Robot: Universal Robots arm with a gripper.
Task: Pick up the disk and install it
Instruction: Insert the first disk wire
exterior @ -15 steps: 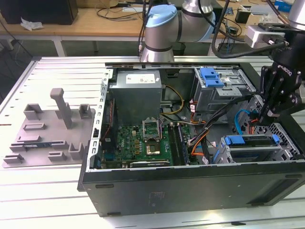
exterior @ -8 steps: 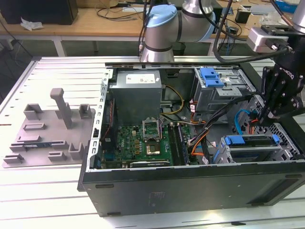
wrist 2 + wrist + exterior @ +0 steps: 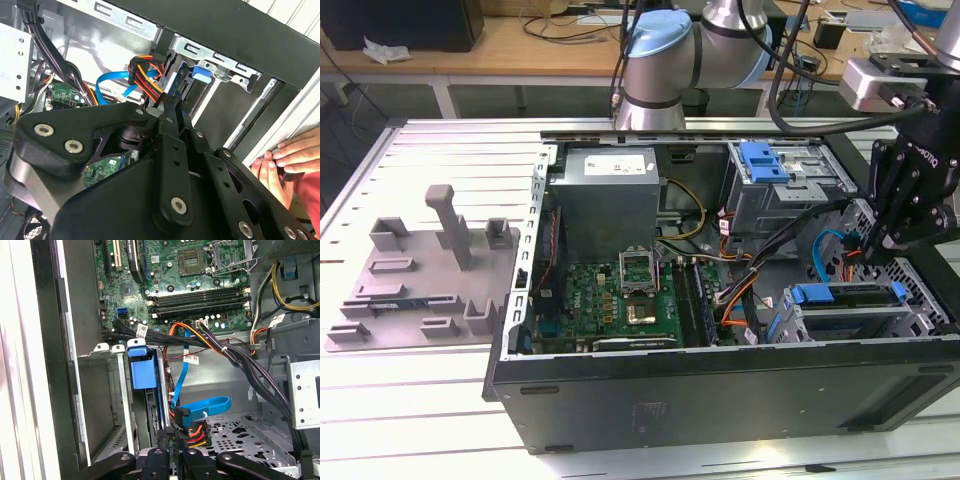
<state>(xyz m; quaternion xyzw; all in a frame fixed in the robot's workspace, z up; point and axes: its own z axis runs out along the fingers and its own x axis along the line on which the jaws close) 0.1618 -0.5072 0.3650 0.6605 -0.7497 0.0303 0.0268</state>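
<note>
While the open computer case (image 3: 720, 380) lies on its side on the slatted table (image 3: 420, 400), the disk (image 3: 845, 297) can be seen already slotted on edge into the drive bay at the case's near corner, on the exterior view's right, with its blue rail bracket showing along the top. In the first wrist view the disk (image 3: 142, 371) is sandwiched between the bay's metal walls, and a blue data cable (image 3: 205, 407) is looped just beside it. The gripper (image 3: 872, 250) is hung just above that bay. In both wrist views the gripper (image 3: 172, 437) (image 3: 172, 102) is shown with its jaws drawn together into a slim tip, and something thin seems to be pinched between them. A person's hands are rested on the table's edge. A grey fixture plate (image 3: 420, 270) can be spotted well apart, at the exterior view's left.
</note>
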